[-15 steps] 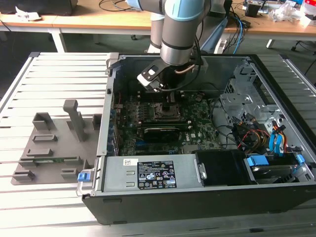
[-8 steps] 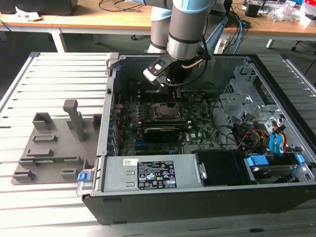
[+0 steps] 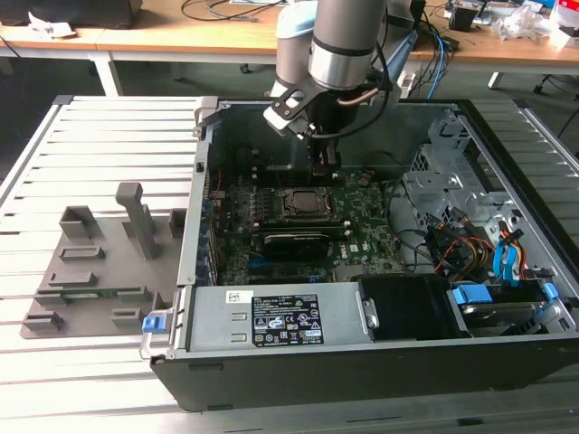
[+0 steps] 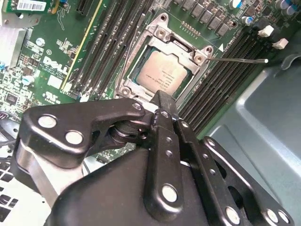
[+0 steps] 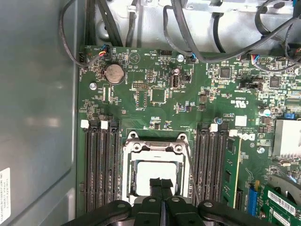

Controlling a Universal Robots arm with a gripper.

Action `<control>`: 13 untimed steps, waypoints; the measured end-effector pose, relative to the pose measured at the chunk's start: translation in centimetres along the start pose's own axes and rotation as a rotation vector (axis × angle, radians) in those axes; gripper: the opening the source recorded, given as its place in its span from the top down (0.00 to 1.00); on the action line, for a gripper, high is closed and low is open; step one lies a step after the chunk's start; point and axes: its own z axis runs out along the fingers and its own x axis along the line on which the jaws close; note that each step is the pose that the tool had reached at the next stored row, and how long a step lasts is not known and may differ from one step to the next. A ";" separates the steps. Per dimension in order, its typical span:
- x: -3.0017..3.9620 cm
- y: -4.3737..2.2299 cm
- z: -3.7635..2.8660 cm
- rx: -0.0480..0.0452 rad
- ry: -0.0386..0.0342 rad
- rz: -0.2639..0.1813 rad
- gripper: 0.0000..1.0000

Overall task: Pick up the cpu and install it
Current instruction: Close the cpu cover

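The cpu (image 4: pixel 162 75) lies flat in the motherboard's socket frame (image 4: pixel 160 33), its dull silvery top facing up; in the first wrist view the cpu (image 5: pixel 150 173) shows as a pale square. My gripper (image 4: pixel 162 98) hangs just above the socket's edge, its two black fingers pressed together with nothing between them. In the first wrist view the gripper (image 5: pixel 161 182) covers part of the chip. From outside, the gripper (image 3: pixel 324 172) is inside the open computer case, right above the socket frame (image 3: pixel 304 204).
Black memory slots (image 5: pixel 101 160) flank the socket on both sides, and a thin metal lever (image 4: pixel 240 60) sticks out beside it. A drive cage with cables (image 3: pixel 461 199) fills the case at the exterior view's right. A grey fixture tray (image 3: pixel 90 271) lies outside the case.
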 end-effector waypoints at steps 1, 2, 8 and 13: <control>0.00 -0.01 -0.09 0.0000 0.0000 0.000 0.89; -0.01 -0.01 -0.18 0.0000 0.0000 0.000 0.89; -0.02 -0.04 -0.71 0.0000 -0.0001 0.000 0.89; -0.06 -0.11 -2.27 0.0000 0.0000 0.000 0.89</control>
